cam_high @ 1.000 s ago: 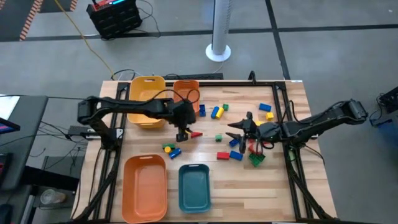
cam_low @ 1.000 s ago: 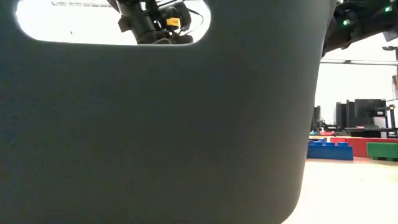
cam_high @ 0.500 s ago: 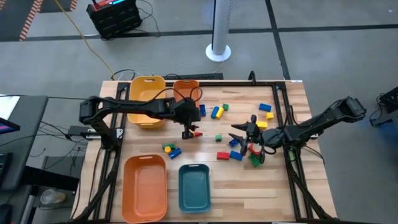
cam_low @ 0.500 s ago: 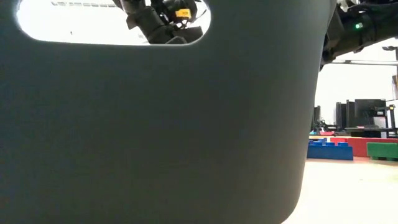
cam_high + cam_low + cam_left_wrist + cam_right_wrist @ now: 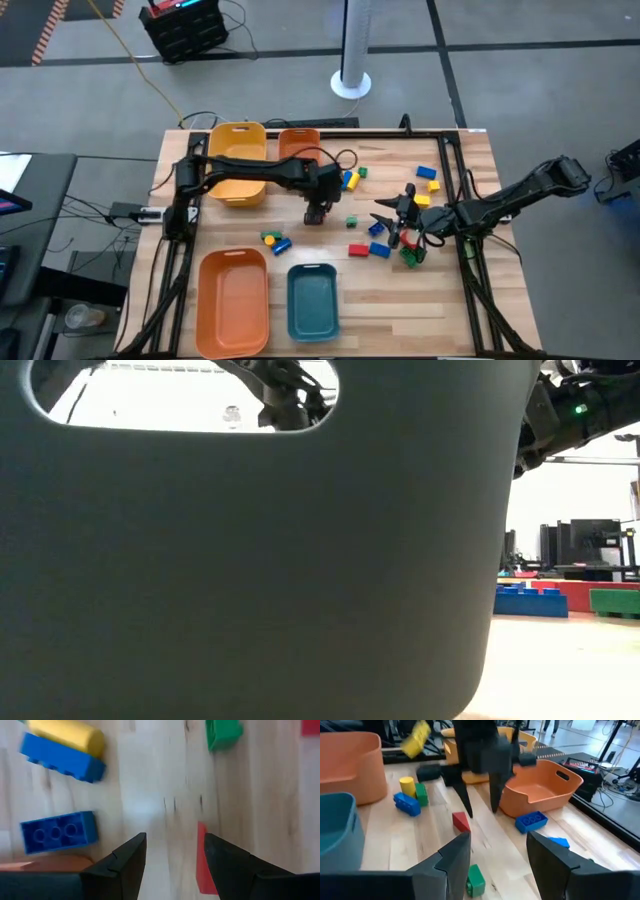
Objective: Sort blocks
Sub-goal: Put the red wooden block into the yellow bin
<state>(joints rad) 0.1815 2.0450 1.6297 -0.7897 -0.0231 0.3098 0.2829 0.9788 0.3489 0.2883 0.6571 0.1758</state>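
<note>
Small red, yellow, blue and green blocks lie scattered on the wooden table (image 5: 300, 250). My left gripper (image 5: 318, 212) is open at mid-table, fingers pointing down over a red block (image 5: 202, 865). That block lies on the table between the fingers, close beside one of them. It also shows in the right wrist view (image 5: 461, 821). My right gripper (image 5: 385, 222) is open and empty to the right, well above the table, pointing toward the left gripper. A green block (image 5: 411, 254) and a red block (image 5: 405, 238) lie beneath my right arm. My left gripper stands over the red block with one finger (image 5: 235, 865) right beside the block's long side (image 5: 200, 870). I cannot tell whether that finger touches it. The block lies flat on the table.
A yellow bin (image 5: 236, 160) and a small orange bin (image 5: 298, 150) stand at the far left. A large orange bin (image 5: 233, 300) and a teal bin (image 5: 313, 300) stand near the front edge. The teal bin's wall (image 5: 260, 560) fills most of the low view.
My left gripper has gone toward the table's right edge, from beside the red block to over it, staying open. The red block has stayed where it was.
</note>
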